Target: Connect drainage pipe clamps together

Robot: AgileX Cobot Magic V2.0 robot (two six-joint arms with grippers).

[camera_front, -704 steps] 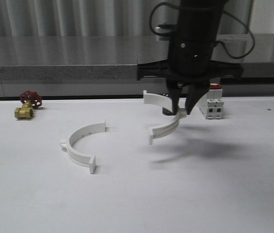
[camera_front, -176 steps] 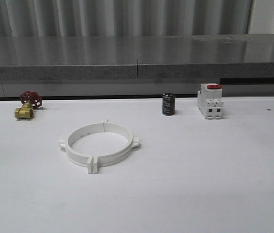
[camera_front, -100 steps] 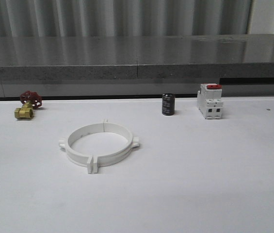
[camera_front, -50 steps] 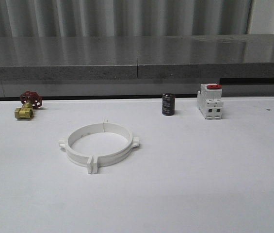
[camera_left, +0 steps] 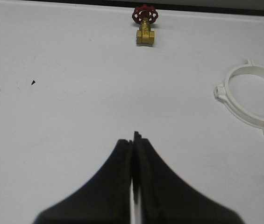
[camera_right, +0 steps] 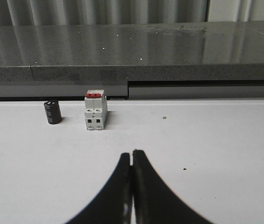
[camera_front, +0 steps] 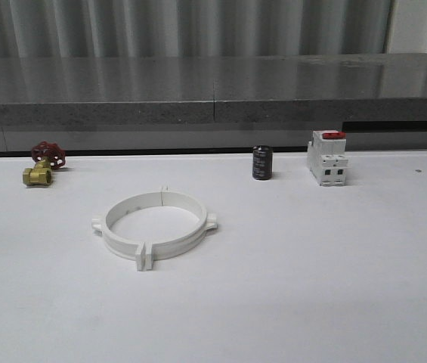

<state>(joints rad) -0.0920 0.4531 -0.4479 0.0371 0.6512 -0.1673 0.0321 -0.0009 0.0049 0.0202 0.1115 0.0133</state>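
Front view: the two drainage pipe clamps (camera_front: 155,224) are lying together as one closed white ring on the white table (camera_front: 334,287), lower left of centre in the frame. The end tabs are meeting at the near side and the far side, w/ two small lugs sticking out left and right. 7 s ago the halves were apart, one flat on the table and one held up by a black gripper toward the upper right; since approx. 2 s ago the ring has been sitting unchanged and no arm is over it. Judgement: the joining looks done (whether the tabs are truly clicked in can't be told from here).

Left wrist view: the left gripper (camera_left: 134,140) is showing at the bottom centre, its black fingers pressed together, holding nothing. The ring is appearing at the right edge of that frame, well apart from the fingertips.

Right wrist view: the right gripper (camera_right: 132,156) is at the bottom centre, fingers likewise closed against each other and empty, hovering over bare table.

Count:
- 2 clamp halves, making 1 ring.
- 1 brass valve w/ red handwheel (camera_front: 42,164), far left of the front frame.
- 1 small black cylinder (camera_front: 262,162) (prob. a capacitor), upper centre-right.
- 1 white circuit breaker w/ red top (camera_front: 328,157), just right of the cylinder.
- 2 grippers, both empty.
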